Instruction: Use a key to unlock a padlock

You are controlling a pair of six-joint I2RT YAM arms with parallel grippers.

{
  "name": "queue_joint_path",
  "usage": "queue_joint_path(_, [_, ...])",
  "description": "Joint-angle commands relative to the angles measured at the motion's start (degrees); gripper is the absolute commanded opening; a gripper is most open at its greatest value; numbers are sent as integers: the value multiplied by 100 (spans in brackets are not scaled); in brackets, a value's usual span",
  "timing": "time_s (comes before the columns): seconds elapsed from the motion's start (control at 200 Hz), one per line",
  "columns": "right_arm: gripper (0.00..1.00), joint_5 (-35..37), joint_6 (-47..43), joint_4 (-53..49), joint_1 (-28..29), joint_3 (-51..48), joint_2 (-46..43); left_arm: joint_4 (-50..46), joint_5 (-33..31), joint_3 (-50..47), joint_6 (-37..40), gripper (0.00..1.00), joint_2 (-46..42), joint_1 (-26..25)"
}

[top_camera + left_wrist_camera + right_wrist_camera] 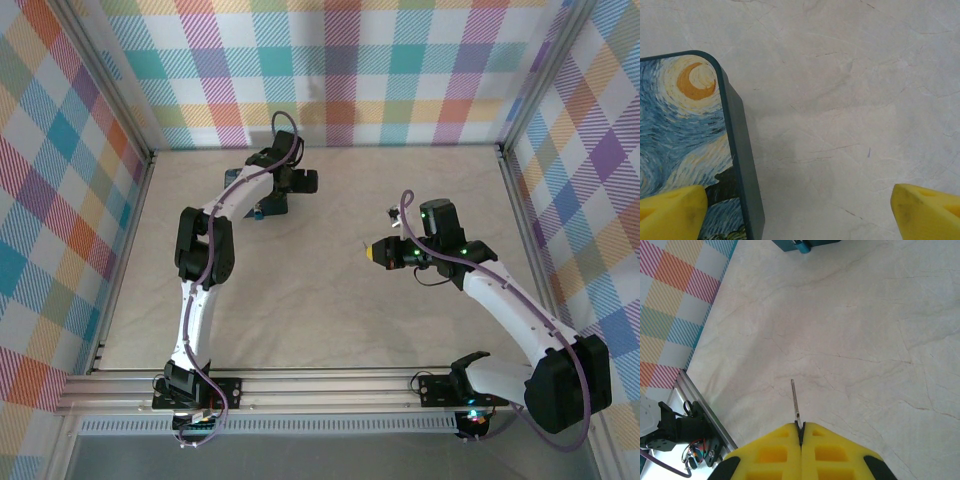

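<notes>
Holding the key (795, 402) pinched between the tightly closed fingers of my right end effector (801, 429), I point its shaft across the tabletop (880, 340) at the padlock (801, 247). I take the small bright-blue piece beside the painted box (685, 130) to be it, well ahead toward the far edge, left of centre. The key's long axis runs almost straight at it. My left end effector (800, 212) is much nearer, hovering over the box's edge, spread wide and empty. My right arm is bent at the elbow, its wrist over mid-tabletop and aimed left.
</notes>
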Motion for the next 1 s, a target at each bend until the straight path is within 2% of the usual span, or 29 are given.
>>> queue_joint_path(0.0, [0,65,-60,-176,39,-19,-51,-202,309,-131,69,93,60,45])
queue_joint_path(0.32, [2,620,-513,-948,-15,222,-249,-68,644,-667,40,89,-283,-34])
queue_joint_path(0.995, [1,288,-561,-1697,-1159,522,-280,379,385,-2375,23,85,-1702,-649])
